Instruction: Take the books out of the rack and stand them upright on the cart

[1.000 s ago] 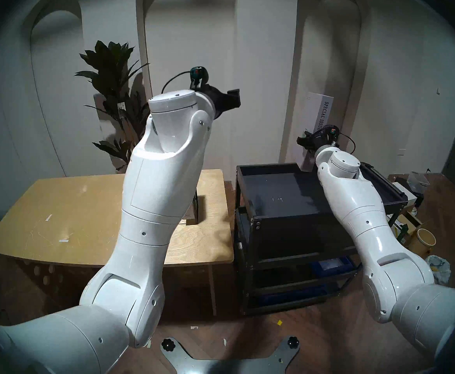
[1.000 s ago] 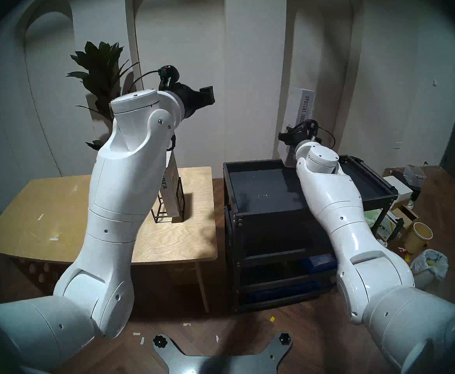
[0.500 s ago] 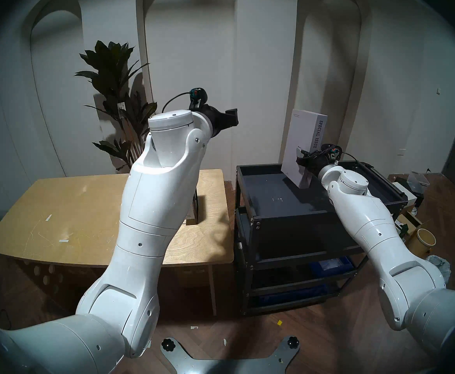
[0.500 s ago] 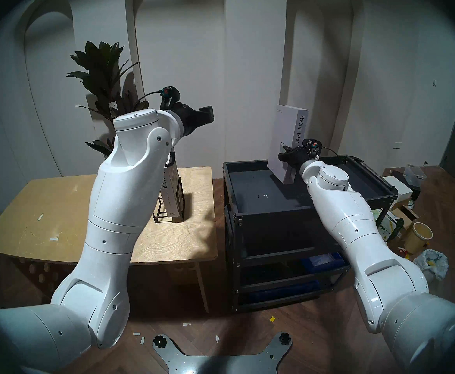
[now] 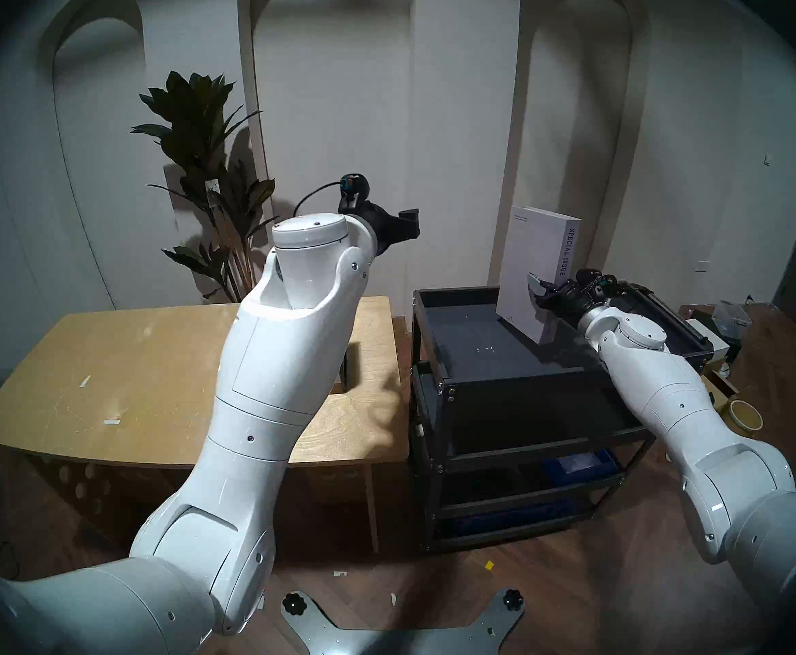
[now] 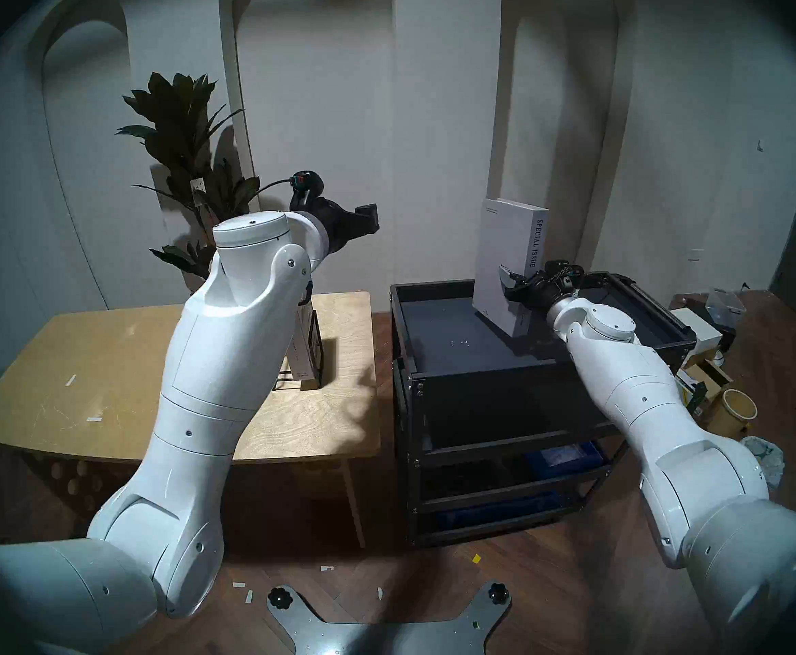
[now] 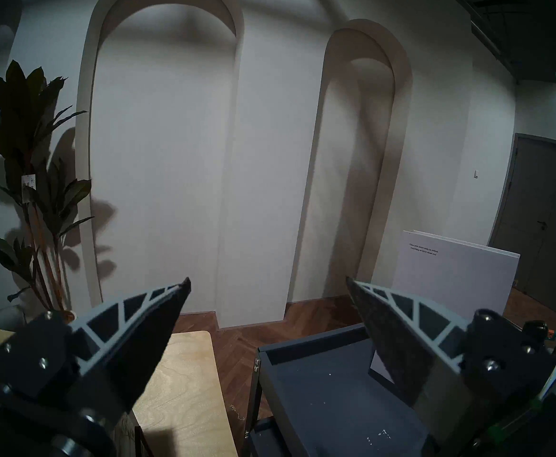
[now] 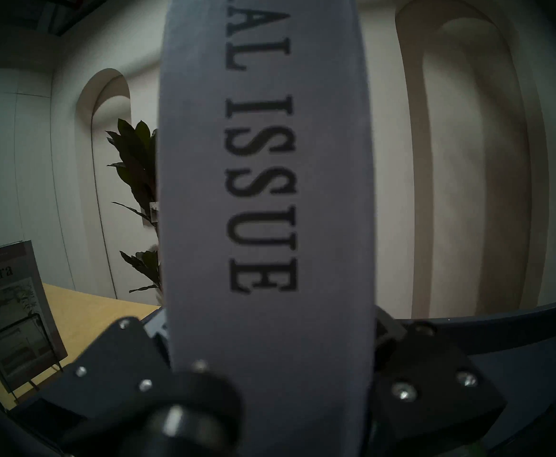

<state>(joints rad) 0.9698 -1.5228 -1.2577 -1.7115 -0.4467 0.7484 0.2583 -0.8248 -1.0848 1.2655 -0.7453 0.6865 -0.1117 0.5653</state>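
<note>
My right gripper [image 5: 541,294] is shut on the lower spine of the taller book [image 5: 530,266], marked "SPECIAL ISSUE". The book stands nearly upright with its bottom edge on the top tray of the black cart [image 5: 474,356], near the middle. Its spine fills the right wrist view [image 8: 263,182]. The shorter "ianra" book [image 6: 302,351] leans in the black wire rack [image 6: 316,356] on the wooden table; it also shows in the right wrist view [image 8: 9,308]. My left gripper [image 5: 410,224] is open and empty, in the air above the table's right end.
The light wooden table [image 5: 141,365] stands left of the cart with a narrow gap between. A tall potted plant [image 5: 197,167] is behind the table. Boxes, a tub and bags [image 5: 736,413] clutter the floor right of the cart. Blue bins [image 5: 580,465] sit on a lower shelf.
My right arm has brought the tall book down from well above the cart and forward onto the top tray. My left arm has dropped a little, its gripper still open.
</note>
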